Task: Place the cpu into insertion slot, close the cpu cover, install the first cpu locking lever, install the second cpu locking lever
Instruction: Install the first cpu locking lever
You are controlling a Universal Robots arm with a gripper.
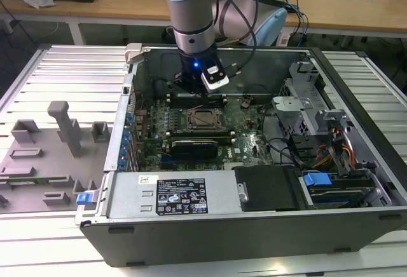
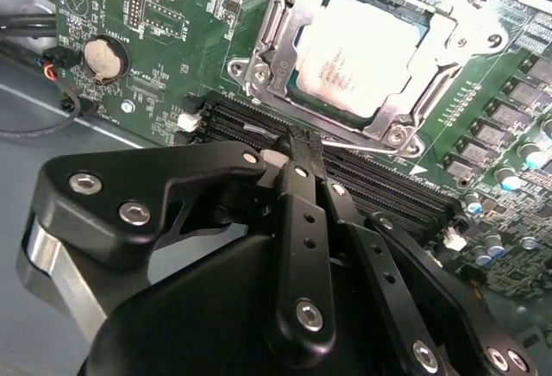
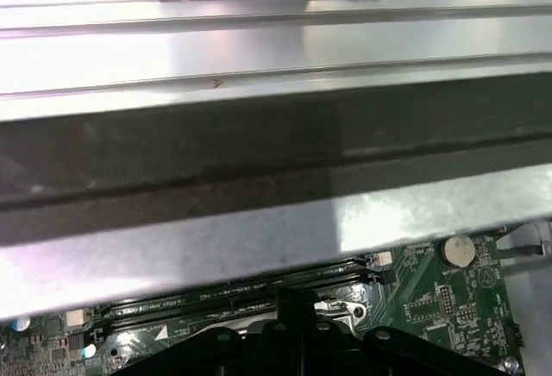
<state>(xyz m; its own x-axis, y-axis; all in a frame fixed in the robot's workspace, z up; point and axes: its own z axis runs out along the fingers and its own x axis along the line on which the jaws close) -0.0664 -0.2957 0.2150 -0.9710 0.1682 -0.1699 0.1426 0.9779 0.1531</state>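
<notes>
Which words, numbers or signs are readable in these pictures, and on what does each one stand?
None reads clearly.
Black label on the metal cover, exterior view: print too small to read.
White sticker beside it: too small.
cpu top, second wrist view: faint lines of print, blurred.
Motherboard white markings, second wrist view: too small.

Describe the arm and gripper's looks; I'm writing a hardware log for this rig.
In the exterior view the arm is silver-grey with a pale blue joint cap, black cables looping beside it, and a black wrist carrying a blue light and a small white-and-black module. In the second wrist view the gripper is matte black: rounded linkage plates and narrow fingers, studded with silver screw heads.
</notes>
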